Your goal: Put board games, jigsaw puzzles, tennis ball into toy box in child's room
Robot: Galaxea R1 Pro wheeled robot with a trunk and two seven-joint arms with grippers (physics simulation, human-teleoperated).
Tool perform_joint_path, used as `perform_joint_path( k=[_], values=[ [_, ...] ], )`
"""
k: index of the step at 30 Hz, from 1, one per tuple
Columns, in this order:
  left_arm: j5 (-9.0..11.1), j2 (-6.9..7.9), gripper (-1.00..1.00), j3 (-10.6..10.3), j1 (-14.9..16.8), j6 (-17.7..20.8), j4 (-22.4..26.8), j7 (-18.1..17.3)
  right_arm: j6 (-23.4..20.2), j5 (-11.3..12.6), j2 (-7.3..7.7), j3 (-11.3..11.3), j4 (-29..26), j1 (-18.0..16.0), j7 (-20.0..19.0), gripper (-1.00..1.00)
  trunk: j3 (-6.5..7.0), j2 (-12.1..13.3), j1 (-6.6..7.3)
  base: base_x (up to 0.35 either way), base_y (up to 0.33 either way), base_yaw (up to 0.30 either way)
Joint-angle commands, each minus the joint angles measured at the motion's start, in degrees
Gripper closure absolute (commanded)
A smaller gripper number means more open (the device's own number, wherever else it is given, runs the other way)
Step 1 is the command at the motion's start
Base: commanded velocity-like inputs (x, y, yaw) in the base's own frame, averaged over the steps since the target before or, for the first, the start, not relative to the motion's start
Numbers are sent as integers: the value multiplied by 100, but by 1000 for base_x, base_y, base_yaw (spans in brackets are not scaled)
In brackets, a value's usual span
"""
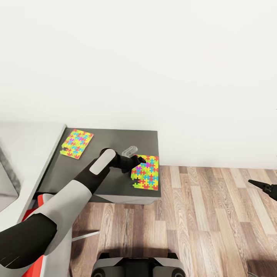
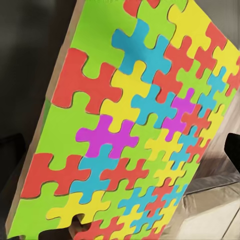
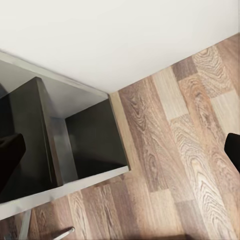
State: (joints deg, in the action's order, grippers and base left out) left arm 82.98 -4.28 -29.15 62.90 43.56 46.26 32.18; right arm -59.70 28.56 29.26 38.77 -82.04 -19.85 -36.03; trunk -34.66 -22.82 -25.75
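A jigsaw puzzle, a flat box printed with bright interlocking pieces, lies on the right end of the lower dark grey desk. My left gripper is open over it, and one dark finger shows on each side of the box in the left wrist view. Another jigsaw puzzle lies flat at the desk's back left. The table, pale-topped, adjoins the desk on the left. My right gripper hovers open over the wood floor far to the right.
A small grey part of my left wrist shows against the dark desk just behind my left gripper. A white wall rises behind. The plank floor spreads to the right. Something red sits low at the left, and a grey sloping shape crosses the left edge.
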Motion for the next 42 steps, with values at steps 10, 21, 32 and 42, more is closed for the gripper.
perform_joint_path(
  k=[10,21,32,42],
  values=[
    [61,-2,-100,-16,3,-5,6,55,-30,-35,0,8,-1,-7,-44,-100,-8,-9,-3,0,0,-22],
    [54,-5,-100,-25,-25,-5,6,59,-30,-35,0,8,0,-8,-44,-100,-8,-9,-3,-35,-50,-3],
    [54,-9,-100,-13,-62,-5,9,54,-30,-34,0,8,0,-9,-51,-100,-8,-9,-3,-24,-34,0],
    [53,-11,-100,-18,-67,-8,8,55,-30,-33,-2,8,1,-7,-53,-100,-8,-9,-3,-3,-4,0]
  ],
)
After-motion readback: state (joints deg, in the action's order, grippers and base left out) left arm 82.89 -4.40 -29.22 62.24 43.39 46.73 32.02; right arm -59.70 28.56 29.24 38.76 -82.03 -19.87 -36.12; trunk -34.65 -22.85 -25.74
